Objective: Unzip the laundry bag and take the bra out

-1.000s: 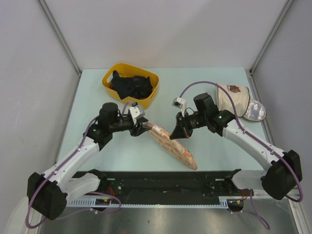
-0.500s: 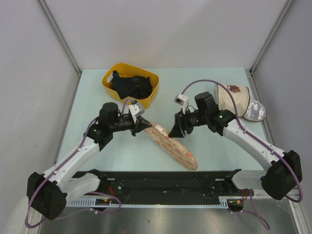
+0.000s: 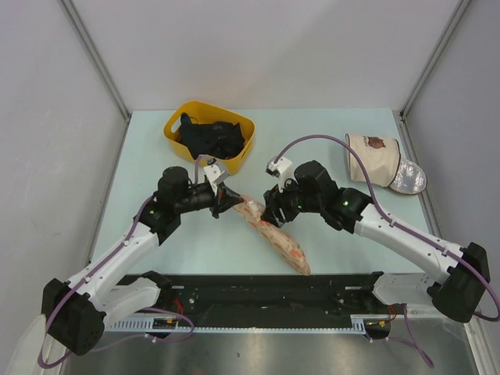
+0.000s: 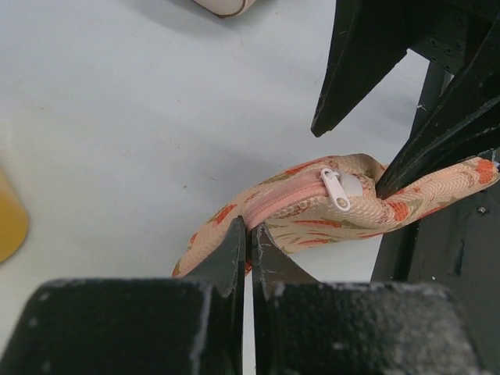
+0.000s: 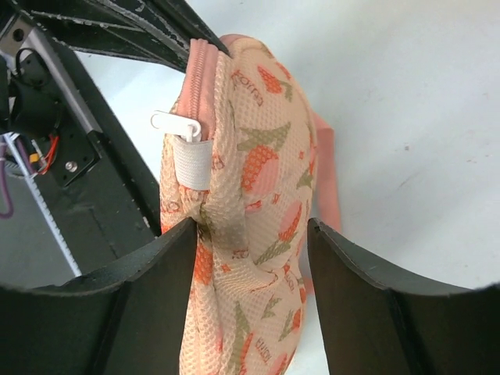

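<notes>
The laundry bag (image 3: 275,239) is zipped shut, so its inside is hidden, and in the top view both grippers cover its far end. That end is lifted off the desk. It hangs slantwise over mid-desk, its other tip close to the near edge. It is peach-pink textured fabric with red-orange print and pink zip trim. A white zip pull (image 4: 336,190) sits at a white elastic tab (image 5: 191,164). The left gripper (image 4: 250,232) is pinched tight on the pouch's zip-trim edge. The right gripper (image 5: 254,226) has its fingers apart, one on either side of the pouch.
</notes>
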Tool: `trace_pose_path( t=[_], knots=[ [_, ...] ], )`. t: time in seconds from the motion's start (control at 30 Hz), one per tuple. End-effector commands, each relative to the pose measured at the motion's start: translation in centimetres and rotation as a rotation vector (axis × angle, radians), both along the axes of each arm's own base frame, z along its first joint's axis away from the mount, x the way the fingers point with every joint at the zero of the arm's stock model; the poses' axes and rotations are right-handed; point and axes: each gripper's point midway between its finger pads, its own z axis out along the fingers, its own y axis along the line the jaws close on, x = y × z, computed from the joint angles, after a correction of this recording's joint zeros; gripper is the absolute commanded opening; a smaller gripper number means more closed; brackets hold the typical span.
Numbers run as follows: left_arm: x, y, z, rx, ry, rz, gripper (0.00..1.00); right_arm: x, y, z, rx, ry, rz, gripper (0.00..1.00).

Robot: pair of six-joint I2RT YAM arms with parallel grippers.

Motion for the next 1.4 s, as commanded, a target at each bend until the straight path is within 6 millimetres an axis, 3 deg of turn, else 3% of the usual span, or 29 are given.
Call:
trace_pose_path(
  t=[0.0,0.23,0.33,0.53,0.63,0.67,0.73,0.77,0.87,1.07,1.1,1.17,1.2,1.23,1.3,1.33,1.37],
  knots=[
    [-0.2,-0.4,1.2,-0.019,-0.018,-0.007,0.00,1.0,1.2,5.3,0.114,-0.147,-0.038,0.62],
    [0.4,-0.3,0.9,-0.006,-0.023,0.026,0.00,-0.6,2.8,7.0,0.179,-0.125,-0.009,0.63],
    [0.4,-0.3,0.9,-0.007,-0.024,0.027,0.00,-0.2,3.5,6.3,0.165,-0.127,-0.026,0.63],
    [0.1,-0.3,1.0,-0.008,-0.032,0.020,0.00,2.3,3.6,2.5,0.026,-0.153,-0.121,0.61],
    [0.0,-0.2,1.2,-0.011,-0.037,0.022,0.00,2.6,3.9,1.4,0.001,-0.144,-0.122,0.49],
    [0.0,-0.2,1.1,-0.010,-0.036,0.022,0.00,2.7,4.0,1.3,0.005,-0.139,-0.129,0.36],
    [0.0,-0.2,1.2,-0.009,-0.037,0.020,0.00,2.6,4.1,1.5,0.016,-0.137,-0.127,0.19],
    [-0.1,-0.2,1.1,-0.009,-0.034,0.020,0.01,2.6,4.2,1.6,0.020,-0.141,-0.127,0.03],
    [0.1,0.0,1.2,-0.016,-0.030,0.043,0.00,3.1,3.6,2.3,0.021,-0.177,-0.154,0.00],
    [0.7,0.4,3.5,-0.080,-0.011,0.132,0.01,3.7,1.9,2.7,-0.060,-0.287,-0.140,0.00],
    [0.8,0.6,3.5,-0.087,0.024,0.162,0.04,3.8,1.5,2.7,-0.089,-0.320,-0.121,0.00],
    [1.5,0.8,4.6,-0.093,0.041,0.205,0.31,4.2,0.9,2.4,-0.129,-0.349,-0.122,0.00],
    [1.8,1.1,4.4,-0.083,0.081,0.249,0.61,4.3,0.7,2.3,-0.147,-0.370,-0.111,0.00],
    [2.2,1.0,5.8,-0.093,0.080,0.258,0.75,4.6,0.4,2.3,-0.176,-0.410,-0.094,0.00],
    [2.0,1.1,6.0,-0.082,0.131,0.272,0.87,5.0,-0.2,2.3,-0.201,-0.452,-0.112,0.00],
    [2.1,1.0,7.5,-0.099,0.125,0.270,0.88,5.2,-0.4,2.4,-0.213,-0.475,-0.110,0.00],
    [2.0,0.9,7.4,-0.091,0.156,0.271,0.89,5.2,-0.5,2.8,-0.208,-0.494,-0.108,0.00]
  ],
)
